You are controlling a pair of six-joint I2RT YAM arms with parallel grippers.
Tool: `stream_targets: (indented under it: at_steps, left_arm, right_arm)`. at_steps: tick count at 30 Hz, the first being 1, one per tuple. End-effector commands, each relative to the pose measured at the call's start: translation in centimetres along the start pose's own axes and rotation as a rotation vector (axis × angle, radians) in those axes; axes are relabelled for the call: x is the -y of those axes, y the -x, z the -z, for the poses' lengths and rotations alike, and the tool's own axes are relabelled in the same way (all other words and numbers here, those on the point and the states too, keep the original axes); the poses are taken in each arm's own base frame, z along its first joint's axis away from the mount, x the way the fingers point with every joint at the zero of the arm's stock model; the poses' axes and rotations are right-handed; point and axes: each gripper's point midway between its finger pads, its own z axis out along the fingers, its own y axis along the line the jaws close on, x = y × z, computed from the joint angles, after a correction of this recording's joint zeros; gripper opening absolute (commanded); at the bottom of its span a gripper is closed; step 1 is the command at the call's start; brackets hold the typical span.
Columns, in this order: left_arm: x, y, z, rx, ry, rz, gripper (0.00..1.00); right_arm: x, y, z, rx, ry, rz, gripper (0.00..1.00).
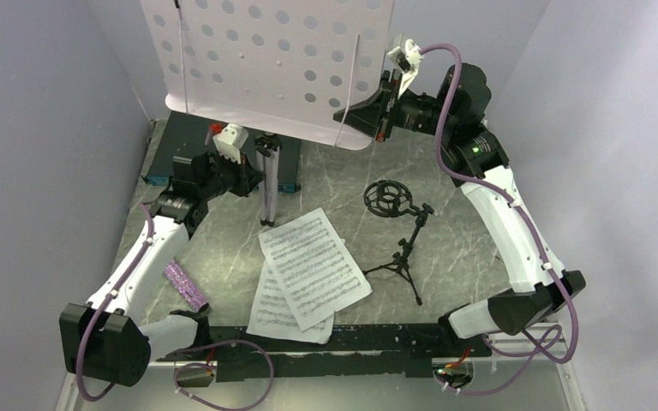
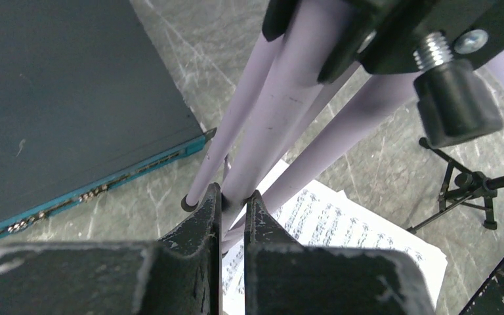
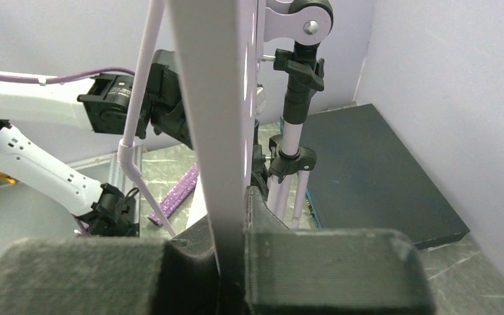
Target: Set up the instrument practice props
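**Top external view.** The music stand (image 1: 266,60) stood upright at the far side of the table (image 1: 471,248). Its perforated plate filled the upper centre of the view. Its lilac legs, drawn close together, met the surface just beside the dark box (image 1: 180,145). The right gripper (image 1: 349,117) was at the plate's lower right corner, and the left gripper (image 1: 257,178) was at the legs. Two sheet-music pages (image 1: 313,265) lay flat and overlapping at the table centre. The mic stand (image 1: 404,253) was just right of the pages with one leg's tip touching their edge. The microphone (image 1: 184,285) lay on the table at the near left, beside the left forearm.

**Left wrist view.** The left gripper's fingers were almost together, with one lilac tube of the music stand's legs pinched between their tips. Two further tubes ran alongside it. The dark box lay to the left, the pages lay beyond the fingers, and the mic stand appeared at the right edge.

**Right wrist view.** The right gripper's fingers were closed on the plate, which was seen edge-on rising from between the pads. The stand's pole was beyond it, with the dark box to the right. The microphone lay on the table to the left.
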Motion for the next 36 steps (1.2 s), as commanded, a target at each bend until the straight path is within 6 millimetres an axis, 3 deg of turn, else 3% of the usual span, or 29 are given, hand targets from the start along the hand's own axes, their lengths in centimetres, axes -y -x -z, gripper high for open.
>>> stream_targets:
  at_steps: [1, 9, 12, 24, 32, 34, 36]
  left_arm:
    - [3.3, 10.1, 2.1, 0.405, -0.148, -0.064, 0.03]
    - [1.8, 6.5, -1.2, 0.312, -0.156, -0.021, 0.03]
    - [1.4, 5.6, -1.6, 0.312, -0.142, -0.024, 0.03]
    - [2.5, 3.5, -2.0, 0.264, -0.179, -0.095, 0.04]
    - [2.3, 4.8, -0.3, 0.311, -0.116, -0.076, 0.69]
    - [2.1, 5.0, 0.2, 0.343, -0.093, -0.059, 0.81]
    - [2.6, 5.0, 0.6, 0.383, -0.119, -0.077, 0.85]
  right_arm:
    - [-1.7, 5.6, 1.4, 0.126, 0.011, 0.243, 0.0]
    - [-2.2, 5.4, 1.8, 0.143, 0.007, 0.229, 0.0]
    - [-1.8, 5.0, 1.8, 0.143, -0.018, 0.213, 0.0]
    - [-1.9, 4.0, 2.0, 0.163, -0.019, 0.17, 0.0]
    - [-2.6, 4.3, 2.4, 0.168, -0.015, 0.189, 0.0]
    - [-2.6, 4.5, 2.5, 0.171, -0.018, 0.194, 0.0]
    - [-2.7, 4.6, 2.5, 0.173, -0.018, 0.193, 0.0]
